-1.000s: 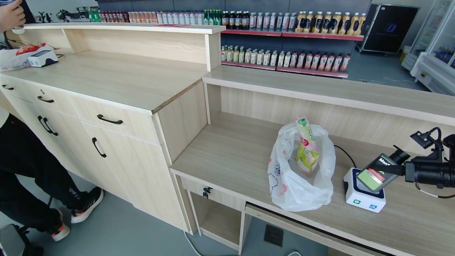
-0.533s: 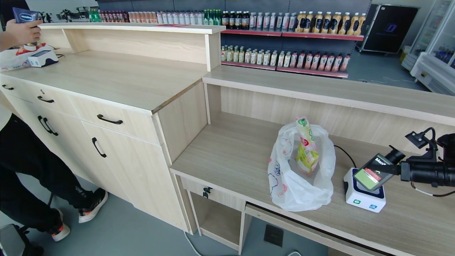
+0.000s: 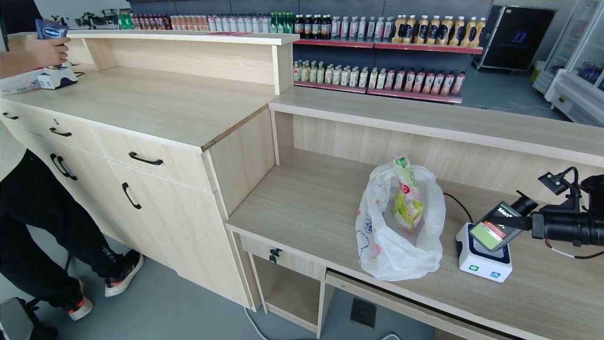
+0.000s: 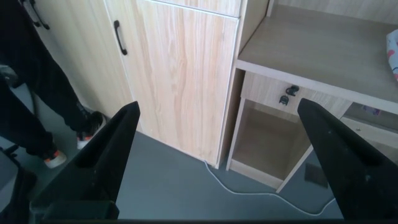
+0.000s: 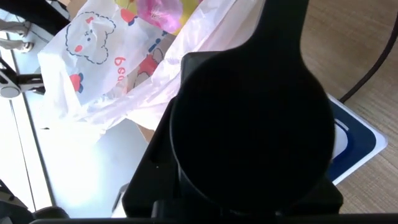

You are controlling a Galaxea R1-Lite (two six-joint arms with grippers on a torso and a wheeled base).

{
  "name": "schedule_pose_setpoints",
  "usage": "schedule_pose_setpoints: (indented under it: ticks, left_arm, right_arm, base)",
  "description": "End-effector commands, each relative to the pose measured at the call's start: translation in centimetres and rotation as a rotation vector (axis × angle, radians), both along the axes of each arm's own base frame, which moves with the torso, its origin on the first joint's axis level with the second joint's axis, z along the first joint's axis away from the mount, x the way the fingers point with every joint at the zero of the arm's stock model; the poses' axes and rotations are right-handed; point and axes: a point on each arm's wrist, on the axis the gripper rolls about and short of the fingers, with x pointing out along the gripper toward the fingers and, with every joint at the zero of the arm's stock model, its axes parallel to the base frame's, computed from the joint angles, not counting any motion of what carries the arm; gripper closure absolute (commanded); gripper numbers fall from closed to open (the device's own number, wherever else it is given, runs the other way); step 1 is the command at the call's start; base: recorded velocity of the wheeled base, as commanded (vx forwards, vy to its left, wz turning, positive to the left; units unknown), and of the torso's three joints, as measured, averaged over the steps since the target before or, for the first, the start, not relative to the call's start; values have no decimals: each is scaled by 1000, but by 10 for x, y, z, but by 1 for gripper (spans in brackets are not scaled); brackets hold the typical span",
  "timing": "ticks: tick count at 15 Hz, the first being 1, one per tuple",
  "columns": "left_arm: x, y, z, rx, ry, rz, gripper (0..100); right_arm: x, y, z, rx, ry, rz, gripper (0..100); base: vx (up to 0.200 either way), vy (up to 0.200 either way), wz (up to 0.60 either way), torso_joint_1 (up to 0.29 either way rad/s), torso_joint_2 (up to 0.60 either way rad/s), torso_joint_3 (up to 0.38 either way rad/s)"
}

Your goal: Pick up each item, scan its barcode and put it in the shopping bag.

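Right gripper point(image 3: 515, 218) is clamped on the flat pack point(image 3: 494, 230), pinching it at its upper end. We see the pack tilted, green-and-red face up towards the head camera, hanging right over the blue top of the scanner point(image 3: 482, 267). Whether the pack's lower edge touches the scanner, we can't tell. The scanner sits on the lower counter point(image 3: 306, 203), just beside the shopping bag point(image 3: 394, 252), with a black cable point(image 3: 457, 201) running off behind it towards the back panel. The bag stands open on the counter with a snack pouch point(image 3: 407, 198) upright inside, its top poking out above the bag's rim. In the right wrist view the bag point(image 5: 102, 65) and a corner of the scanner point(image 5: 356, 144) show past the arm. Left gripper point(image 4: 217, 111) has its fingers spread wide and holds nothing, hanging over the floor in front of the cabinet door point(image 4: 180, 68), well apart from the bag.
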Motion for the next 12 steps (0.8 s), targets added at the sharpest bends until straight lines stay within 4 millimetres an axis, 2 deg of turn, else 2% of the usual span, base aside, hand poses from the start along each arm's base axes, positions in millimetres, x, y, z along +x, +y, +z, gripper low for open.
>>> schedule_pose_setpoints:
  ticks: [1, 4, 5, 6, 9, 12]
  left_arm:
    - [0, 0, 0, 0, 0, 0, 0]
    - [0, 0, 0, 0, 0, 0, 0]
    - [0, 0, 0, 0, 0, 0, 0]
    - [0, 0, 0, 0, 0, 0, 0]
    - [0, 0, 0, 0, 0, 0, 0]
    - [0, 0, 0, 0, 0, 0, 0]
  right_arm:
    - [-7, 4, 22, -26, -51, 0, 100]
    - [-39, 16, 79, -116, -185, -25, 100]
    - [-47, 17, 88, -137, -195, -51, 100]
    - [-70, 23, 106, -205, -170, -140, 100]
    - [-96, 31, 130, -290, -71, -376, 100]
    - [-101, 39, 148, -368, -36, -620, 100]
  base:
    - [0, 0, 0, 0, 0, 0]
    - [0, 0, 0, 0, 0, 0]
    - [0, 0, 0, 0, 0, 0]
    - [0, 0, 0, 0, 0, 0]
    - [0, 0, 0, 0, 0, 0]
    - [0, 0, 0, 0, 0, 0]
